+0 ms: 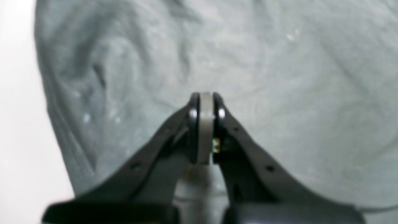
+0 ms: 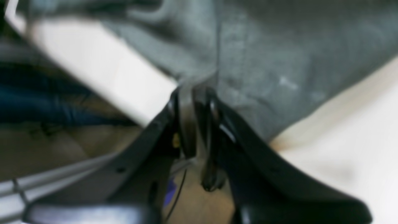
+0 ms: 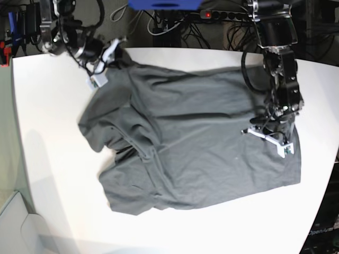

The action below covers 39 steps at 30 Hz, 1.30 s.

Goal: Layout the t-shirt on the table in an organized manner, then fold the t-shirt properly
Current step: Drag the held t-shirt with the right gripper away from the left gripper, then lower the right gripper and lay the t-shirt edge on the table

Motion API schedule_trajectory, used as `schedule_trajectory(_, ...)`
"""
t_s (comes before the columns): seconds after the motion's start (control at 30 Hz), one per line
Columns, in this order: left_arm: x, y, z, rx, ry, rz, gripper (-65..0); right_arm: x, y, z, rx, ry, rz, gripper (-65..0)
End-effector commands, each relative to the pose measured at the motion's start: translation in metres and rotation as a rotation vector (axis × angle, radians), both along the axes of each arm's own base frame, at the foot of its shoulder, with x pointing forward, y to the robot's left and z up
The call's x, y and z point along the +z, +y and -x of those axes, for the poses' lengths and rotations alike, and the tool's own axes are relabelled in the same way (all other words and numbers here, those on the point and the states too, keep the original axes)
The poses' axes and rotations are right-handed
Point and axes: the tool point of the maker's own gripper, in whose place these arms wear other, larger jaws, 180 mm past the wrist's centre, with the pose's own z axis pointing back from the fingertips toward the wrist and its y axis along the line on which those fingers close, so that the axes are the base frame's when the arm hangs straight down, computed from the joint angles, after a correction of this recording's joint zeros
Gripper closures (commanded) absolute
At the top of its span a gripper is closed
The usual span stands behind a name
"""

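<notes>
A dark grey T-shirt (image 3: 212,143) lies spread on the white tabletop (image 3: 238,227), bunched into ridges toward the left of the view. The right gripper (image 3: 117,53) is at its upper-left corner; the left gripper (image 3: 286,151) is over its right-hand part.

In the right wrist view, shows brown floor (image 2: 199,203) at the bottom centre, with a thin dark cable (image 2: 177,199) and a small purple patch (image 2: 169,191) beside it, pale grey bars (image 2: 9,200) at lower left and blurred dark-blue shapes (image 2: 46,101) at left. In the base view, shows a pale, angular structure (image 3: 17,219) at lower left, and looks brightly lit.
</notes>
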Motion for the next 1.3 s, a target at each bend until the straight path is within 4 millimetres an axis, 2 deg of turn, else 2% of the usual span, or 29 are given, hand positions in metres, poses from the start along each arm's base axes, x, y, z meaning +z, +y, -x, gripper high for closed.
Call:
schedule_trajectory(0.0, 0.020, 0.003, -0.015, -0.002, -0.064, -0.010, -0.1, 0.020, 0.004, -0.008, -0.002, -0.068, -0.033, -4.7)
schedule_trajectory(0.13, 0.024, 0.002, -0.017, -0.004, -0.075, -0.012, -0.1, 0.052, 0.013, -0.006, 0.037, -0.154, -0.035, -4.7)
schedule_trajectory(0.27, 0.024, -0.002, -0.017, -0.005, -0.079, -0.003, -0.1, 0.072, 0.011, -0.017, 0.045, -0.228, -0.020, -4.7)
schedule_trajectory(0.33, 0.033, -0.008, -0.020, -0.014, -0.104, -0.001, -0.1, 0.080, 0.003, -0.035, 0.038, -0.274, 0.001, -4.7)
schedule_trajectory(0.37, 0.036, -0.018, -0.023, -0.032, -0.117, 0.007, -0.1, 0.084, 0.001, -0.048, 0.034, -0.299, 0.004, -4.7)
schedule_trajectory(0.5, 0.052, -0.043, -0.028, -0.094, -0.159, 0.005, -0.1, 0.083, -0.011, -0.101, 0.001, -0.339, 0.008, -4.7)
schedule_trajectory(0.6, 0.050, -0.053, -0.028, -0.120, -0.155, 0.005, -0.1, 0.067, -0.025, -0.134, -0.043, -0.300, 0.006, -4.7)
schedule_trajectory(0.67, 0.049, -0.053, -0.027, -0.120, -0.152, 0.005, -0.1, 0.050, -0.033, -0.145, -0.072, -0.247, 0.001, -4.7)
schedule_trajectory(0.77, 0.043, -0.049, -0.020, -0.117, -0.135, -0.001, -0.1, 0.028, -0.036, -0.139, -0.094, -0.179, -0.010, -4.7)
schedule_trajectory(0.8, 0.043, -0.048, -0.020, -0.117, -0.136, -0.003, -0.1, 0.019, -0.035, -0.131, -0.093, -0.150, -0.012, -4.7)
schedule_trajectory(0.97, 0.042, -0.042, -0.019, -0.115, -0.129, -0.023, -0.1, -0.002, 0.003, -0.080, 0.007, -0.083, -0.044, -4.7)
schedule_trajectory(1.13, 0.044, -0.037, -0.020, -0.115, -0.131, -0.031, -0.1, -0.008, 0.021, -0.034, 0.061, -0.032, -0.059, -4.6)
schedule_trajectory(1.27, 0.044, -0.037, -0.020, -0.114, -0.133, -0.031, -0.1, 0.010, 0.031, -0.017, 0.089, -0.065, -0.072, -4.6)
